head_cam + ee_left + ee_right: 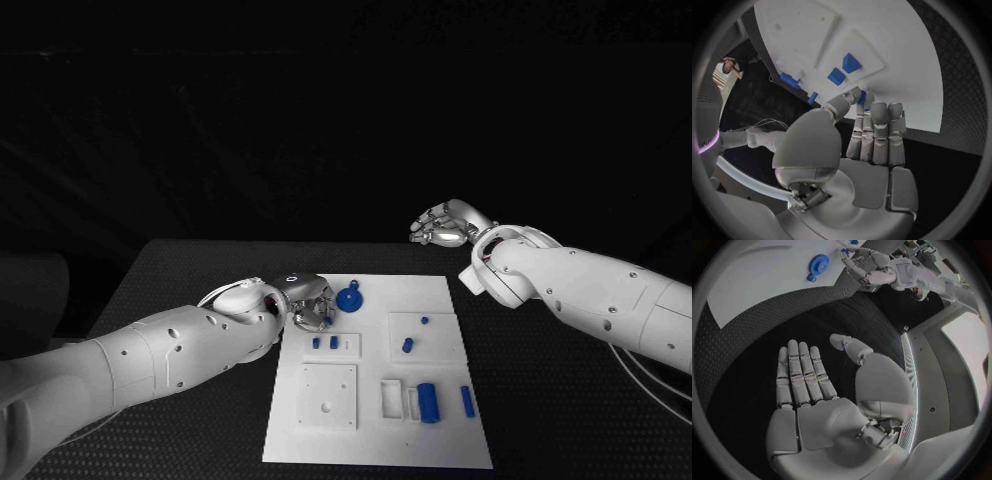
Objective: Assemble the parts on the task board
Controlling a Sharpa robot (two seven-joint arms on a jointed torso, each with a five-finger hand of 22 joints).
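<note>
The white task board [375, 440] lies mid-table. My left hand [300, 300] hovers over its far left corner, beside a round blue knob part [349, 298]. In the left wrist view that hand [873, 135] has straight fingers held together and the thumb drawn against them. A sliver of blue shows at the thumb tip; I cannot tell if it is a held part. Two small blue blocks [844, 69] stand on the board just past the fingertips. My right hand [447, 224] is raised beyond the board's far right corner. It is flat and empty [811, 385].
More blue parts sit on the board: a cylinder [427, 402], a bar [467, 400], and two small pieces [408, 346] on a raised square. A white square plate [329, 395] lies at the near left. Black table [577, 420] surrounds the board.
</note>
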